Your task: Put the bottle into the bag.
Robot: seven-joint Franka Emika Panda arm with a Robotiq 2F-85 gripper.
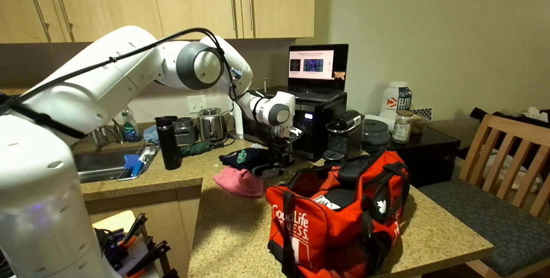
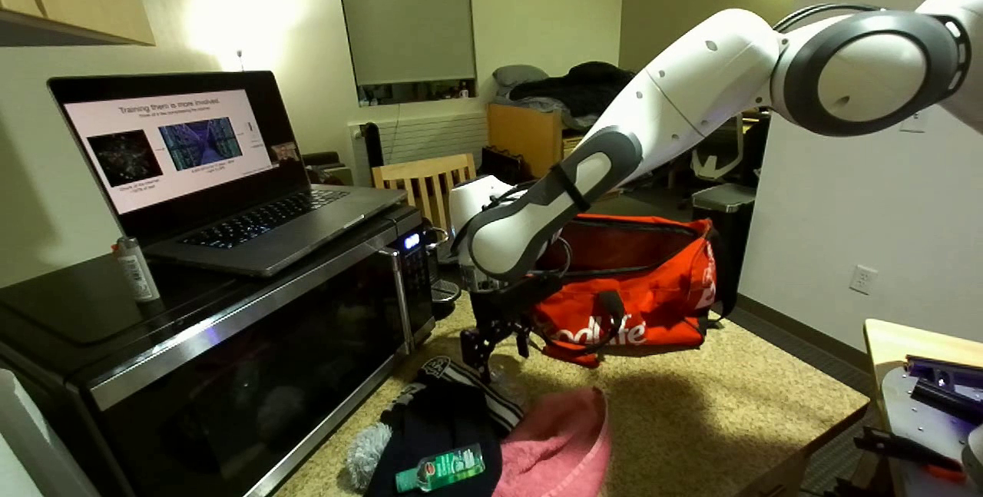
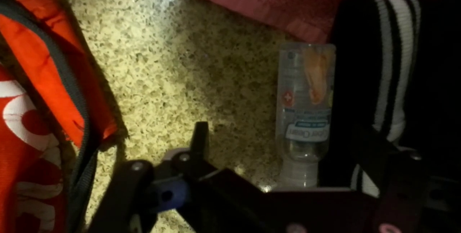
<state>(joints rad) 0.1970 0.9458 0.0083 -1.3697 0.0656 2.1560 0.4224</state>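
In the wrist view we see the clear bottle [image 3: 305, 117] lying on the speckled counter [image 3: 155, 81], just beside the striped hat [image 3: 356, 67], its base close to the pink cloth [image 3: 273, 2]. It has a pale cap, a small blue-and-white label, a red mark with a white cross and an orange patch towards the base. Over it hangs the gripper [image 2: 503, 359], fingers [image 3: 199, 139] apart, partly hiding the cap end from us. A green bottle [image 2: 453, 468] lies on the hat.

The bag [image 1: 339, 230] stands on the counter with its mouth gaping; in an exterior view we make out a white item [image 1: 327, 202] inside, beside dark material [image 1: 339, 197] we cannot identify.

Between clear bottle and bag, and from the bag to the counter's edge, we find speckled surface showing. On the hat's other side the microwave [image 2: 307, 359] front stands close.
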